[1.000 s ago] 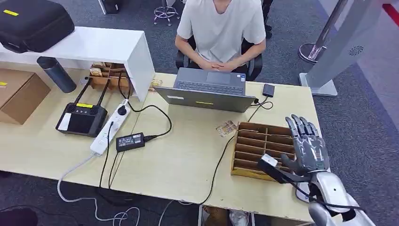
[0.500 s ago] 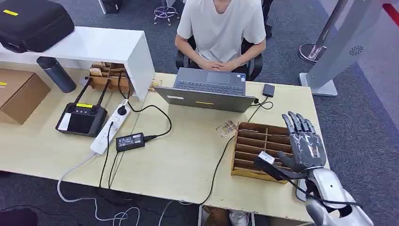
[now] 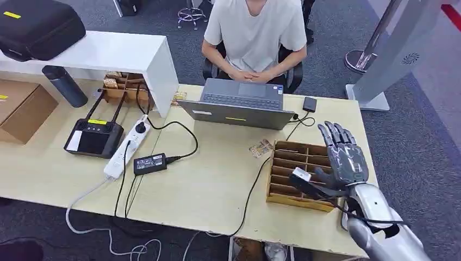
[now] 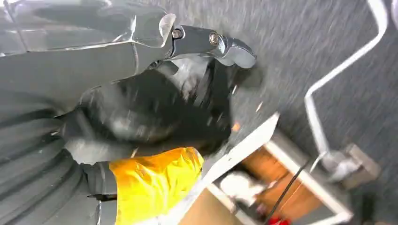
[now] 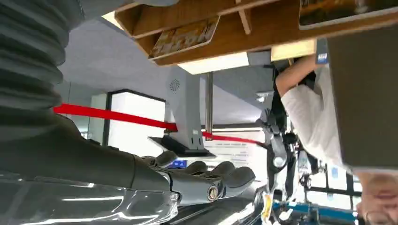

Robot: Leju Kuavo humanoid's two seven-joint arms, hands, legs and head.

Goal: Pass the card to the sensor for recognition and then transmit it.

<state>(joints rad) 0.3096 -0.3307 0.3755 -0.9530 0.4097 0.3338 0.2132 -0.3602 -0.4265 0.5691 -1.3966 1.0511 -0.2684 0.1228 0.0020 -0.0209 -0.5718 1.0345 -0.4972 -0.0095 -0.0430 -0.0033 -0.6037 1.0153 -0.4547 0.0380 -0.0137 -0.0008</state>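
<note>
A pale wooden bench (image 3: 217, 185) fills the middle of the head view, with a person (image 3: 254, 32) seated at its far edge behind a grey laptop (image 3: 239, 103). At lower right a slotted wooden tray (image 3: 288, 168) sits on the bench. The right hand (image 3: 343, 160) hangs above the tray's right side, fingers spread wide, holding nothing. A card (image 3: 262, 148) lies just left of the tray's upper corner. The left hand (image 4: 155, 103) is blurred; I cannot tell its state.

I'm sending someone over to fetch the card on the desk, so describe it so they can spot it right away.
Start at the open grey laptop in front of the seated person. Toward its right front corner sits a wooden slotted tray on the pale desk. The card lies flat just off the tray's left edge: a small yellowish printed rectangle, the only loose thing there.
</note>
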